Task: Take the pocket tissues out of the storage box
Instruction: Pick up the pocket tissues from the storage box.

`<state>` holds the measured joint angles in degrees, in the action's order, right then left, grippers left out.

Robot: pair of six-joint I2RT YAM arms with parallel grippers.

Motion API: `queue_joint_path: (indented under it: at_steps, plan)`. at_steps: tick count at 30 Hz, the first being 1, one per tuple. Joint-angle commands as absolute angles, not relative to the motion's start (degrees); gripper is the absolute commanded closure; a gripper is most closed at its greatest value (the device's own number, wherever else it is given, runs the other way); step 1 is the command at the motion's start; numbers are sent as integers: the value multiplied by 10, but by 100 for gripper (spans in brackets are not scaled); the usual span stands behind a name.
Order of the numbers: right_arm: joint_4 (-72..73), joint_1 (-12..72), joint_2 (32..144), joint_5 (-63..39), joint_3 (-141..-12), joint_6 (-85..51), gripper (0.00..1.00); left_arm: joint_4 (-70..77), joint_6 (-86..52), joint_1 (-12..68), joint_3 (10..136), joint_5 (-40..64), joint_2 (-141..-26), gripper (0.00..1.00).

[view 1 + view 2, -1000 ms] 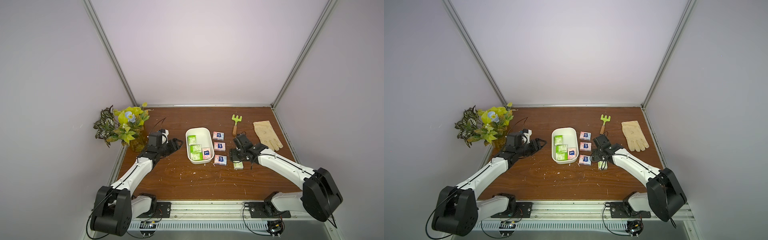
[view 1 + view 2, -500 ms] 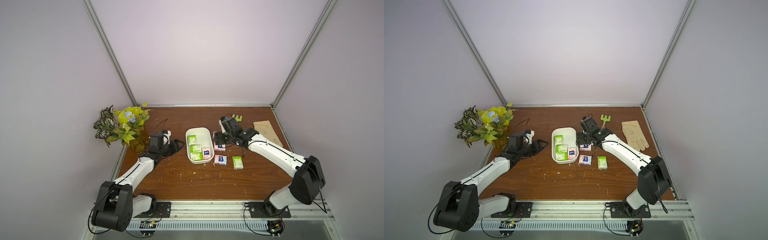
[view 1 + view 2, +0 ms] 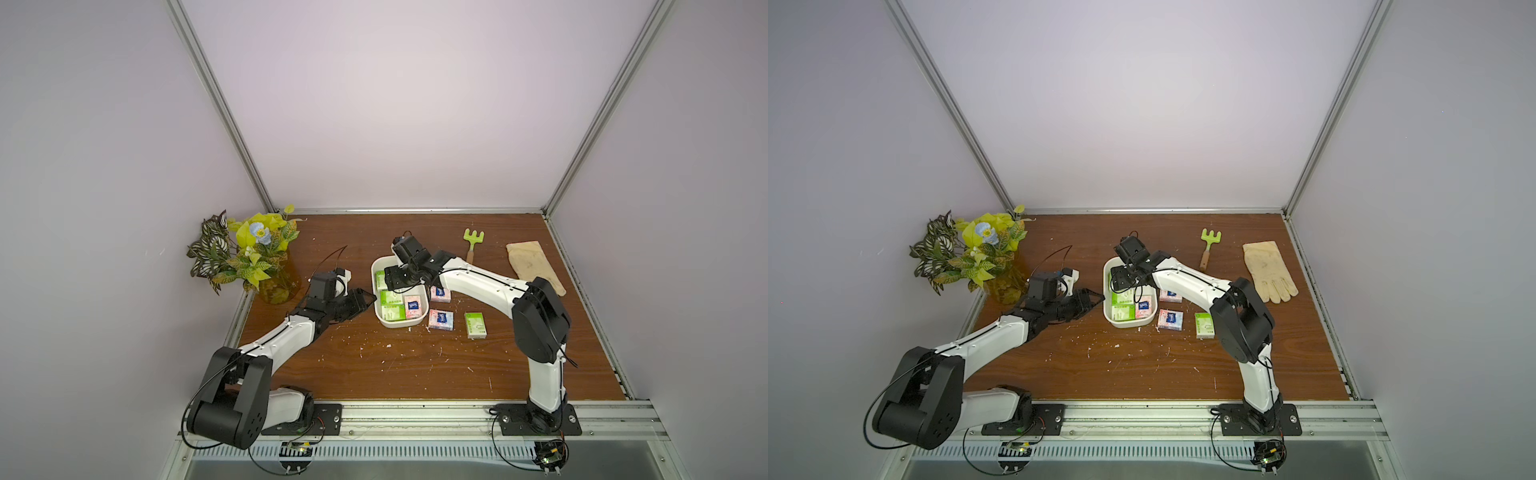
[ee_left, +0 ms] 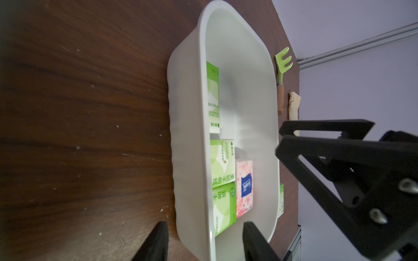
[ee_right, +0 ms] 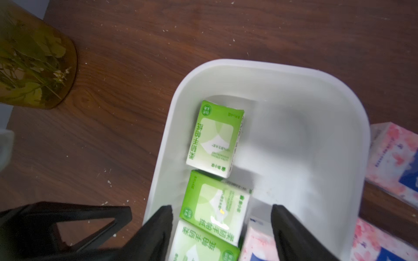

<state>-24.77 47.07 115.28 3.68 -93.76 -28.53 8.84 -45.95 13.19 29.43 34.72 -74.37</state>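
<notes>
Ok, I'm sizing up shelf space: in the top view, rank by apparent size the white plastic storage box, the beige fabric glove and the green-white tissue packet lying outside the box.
1. White plastic storage box.
2. Beige fabric glove, looking only a little smaller.
3. Green-white tissue packet outside the box, clearly smallest.

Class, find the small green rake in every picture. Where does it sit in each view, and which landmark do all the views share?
Top view: rake on the table, between storage box and glove.
Top view: rake in the same spot, between storage box and glove.
Left wrist: rake just past the storage box's far rim.
Right wrist: not in it.
Shared landmark: the white storage box, seen in all four.
</notes>
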Motion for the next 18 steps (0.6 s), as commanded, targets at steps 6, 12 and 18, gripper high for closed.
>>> queue_joint_path:
  at_steps: [6,12,18]
  plan:
    - [-273,473,1242,28,-1057,-280,26,124,-464,142,284,373,-773,58]
    - [-288,473,1283,24,-1094,-275,29,129,-461,143,287,385,-792,62]
    - [-296,472,1304,27,-1101,-274,31,132,-462,143,288,382,-797,66]
